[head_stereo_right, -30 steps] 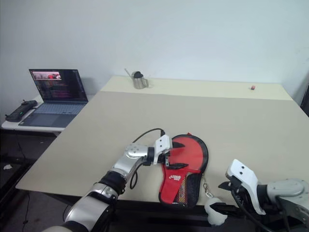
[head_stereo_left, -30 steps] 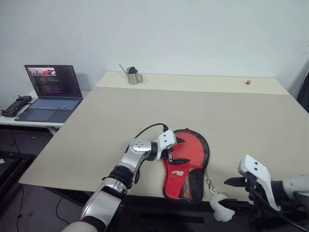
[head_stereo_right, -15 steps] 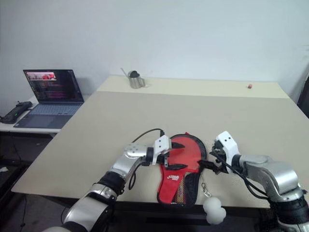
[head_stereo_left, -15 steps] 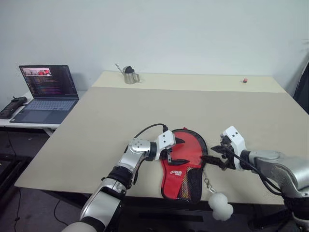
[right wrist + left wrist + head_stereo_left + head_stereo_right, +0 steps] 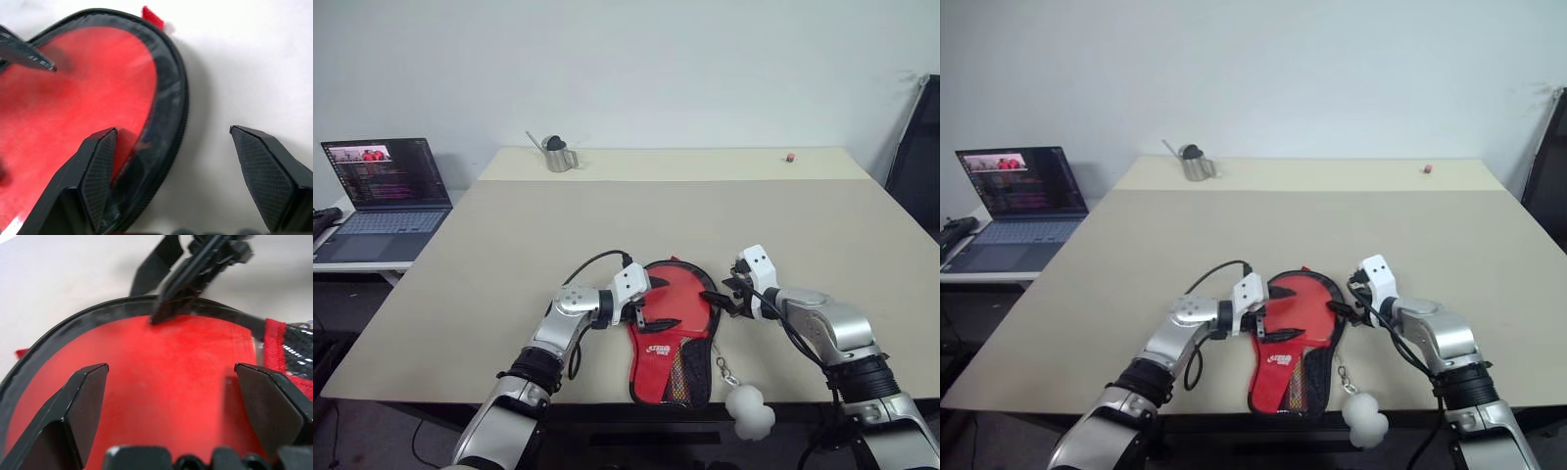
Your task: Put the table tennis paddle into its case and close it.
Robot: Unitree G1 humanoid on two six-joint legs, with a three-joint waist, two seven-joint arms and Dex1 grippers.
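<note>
Table (image 5: 607, 225): case (image 5: 674, 328) lies red side up at the near edge, between my two hands. My left gripper (image 5: 651, 311) is spread wide over its left part, my right gripper (image 5: 717, 299) spread at its right rim, one finger over the black edging. Pom-pom (image 5: 749, 412) hangs off the table edge. Paddle: can't tell.

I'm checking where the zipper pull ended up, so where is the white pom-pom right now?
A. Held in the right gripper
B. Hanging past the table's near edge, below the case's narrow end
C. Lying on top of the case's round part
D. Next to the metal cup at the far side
B: the white pom-pom dangles on its chain past the near edge of the table, below the narrow end of the case.
</note>
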